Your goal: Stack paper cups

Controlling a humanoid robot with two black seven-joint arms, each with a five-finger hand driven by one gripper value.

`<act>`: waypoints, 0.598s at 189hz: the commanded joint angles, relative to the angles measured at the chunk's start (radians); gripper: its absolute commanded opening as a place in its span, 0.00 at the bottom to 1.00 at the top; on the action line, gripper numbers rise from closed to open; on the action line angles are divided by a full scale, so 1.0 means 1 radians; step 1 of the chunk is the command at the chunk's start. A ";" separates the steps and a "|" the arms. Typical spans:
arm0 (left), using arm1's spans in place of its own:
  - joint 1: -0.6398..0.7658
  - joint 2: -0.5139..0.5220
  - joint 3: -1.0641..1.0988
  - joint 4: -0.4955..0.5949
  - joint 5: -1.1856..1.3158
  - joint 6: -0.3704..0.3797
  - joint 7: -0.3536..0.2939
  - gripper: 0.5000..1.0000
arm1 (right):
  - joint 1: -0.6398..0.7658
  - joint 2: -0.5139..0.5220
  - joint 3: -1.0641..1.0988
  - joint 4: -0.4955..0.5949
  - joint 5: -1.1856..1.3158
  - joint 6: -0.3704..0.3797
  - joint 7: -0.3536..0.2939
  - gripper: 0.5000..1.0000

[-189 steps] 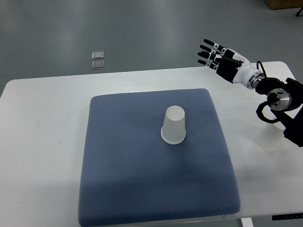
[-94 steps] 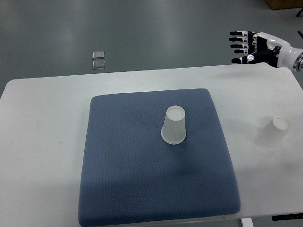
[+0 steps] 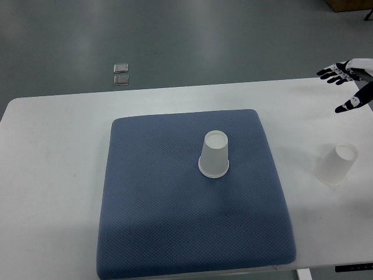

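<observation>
Centrally, an upturned paper cup stands mouth-down on the mat; right robot hand fingers spread, empty.

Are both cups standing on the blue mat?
No, only one cup stands on the mat; the other cup stands on the bare table to the right.

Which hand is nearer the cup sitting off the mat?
Right. The right hand hovers open at the right edge, beyond the paper cup on the white table. The left hand is out of view.
</observation>
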 commanded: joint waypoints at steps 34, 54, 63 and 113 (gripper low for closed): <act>0.000 0.000 0.000 0.000 0.000 0.000 0.001 1.00 | -0.002 -0.137 -0.127 0.154 -0.034 -0.008 0.060 0.85; 0.000 0.000 0.000 0.000 0.000 0.000 0.000 1.00 | -0.005 -0.139 -0.184 0.154 -0.083 -0.080 0.064 0.85; 0.000 0.000 0.000 0.000 0.000 0.000 0.000 1.00 | -0.007 -0.137 -0.210 0.155 -0.091 -0.114 0.072 0.85; 0.000 0.000 0.000 0.000 0.000 0.000 0.000 1.00 | -0.017 -0.139 -0.282 0.167 -0.137 -0.184 0.089 0.85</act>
